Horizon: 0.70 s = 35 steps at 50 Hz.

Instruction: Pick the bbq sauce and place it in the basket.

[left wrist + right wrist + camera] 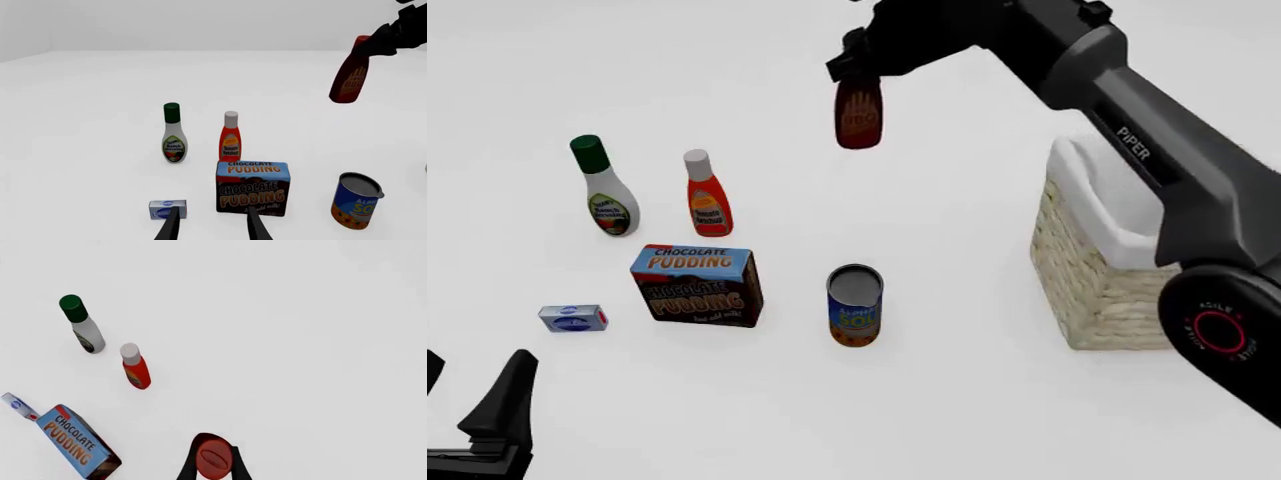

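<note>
Your right gripper (857, 72) is clamped on the neck of the sauce (858, 115), which hangs high above the table, likely to clear the can (854, 305) en route to the basket (1094, 262); your left gripper (212, 224) idles agape, holding nothing.
</note>
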Available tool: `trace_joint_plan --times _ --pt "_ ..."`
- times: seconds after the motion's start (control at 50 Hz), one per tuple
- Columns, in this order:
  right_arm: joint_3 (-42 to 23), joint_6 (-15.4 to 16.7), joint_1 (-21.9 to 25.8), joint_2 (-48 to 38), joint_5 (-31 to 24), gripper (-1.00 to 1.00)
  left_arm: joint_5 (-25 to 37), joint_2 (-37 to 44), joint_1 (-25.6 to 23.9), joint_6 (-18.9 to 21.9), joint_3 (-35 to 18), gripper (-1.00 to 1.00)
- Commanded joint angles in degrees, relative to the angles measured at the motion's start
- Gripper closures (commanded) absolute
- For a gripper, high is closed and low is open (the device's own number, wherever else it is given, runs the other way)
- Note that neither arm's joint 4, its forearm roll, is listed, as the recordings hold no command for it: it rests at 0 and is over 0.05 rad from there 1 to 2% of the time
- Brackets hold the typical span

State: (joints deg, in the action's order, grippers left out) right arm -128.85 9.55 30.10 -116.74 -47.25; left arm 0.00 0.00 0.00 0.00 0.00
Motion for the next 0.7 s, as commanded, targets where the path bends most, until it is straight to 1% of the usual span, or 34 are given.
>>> trace_joint_plan --times 0.02,0.1,0.2,0.44,0.7 --pt "0.2 0.6 -1.5 4.4 -1.5 1.0 0.0 0.0 0.0 0.0 0.0 -1.0" --pt "-1.0 1.1 -2.3 5.2 -2.6 1.0 0.0 0.0 0.0 0.0 0.0 -1.0" --pt "0.4 1.7 -3.1 7.5 -3.0 1.0 0.0 0.0 0.0 0.0 0.0 -1.0" --pt "1.4 3.0 -5.6 11.2 -4.3 1.0 0.0 0.0 0.0 0.0 0.0 -1.0" --pt "5.1 3.5 -7.7 15.8 -4.2 1.0 0.0 0.0 0.0 0.0 0.0 -1.0"
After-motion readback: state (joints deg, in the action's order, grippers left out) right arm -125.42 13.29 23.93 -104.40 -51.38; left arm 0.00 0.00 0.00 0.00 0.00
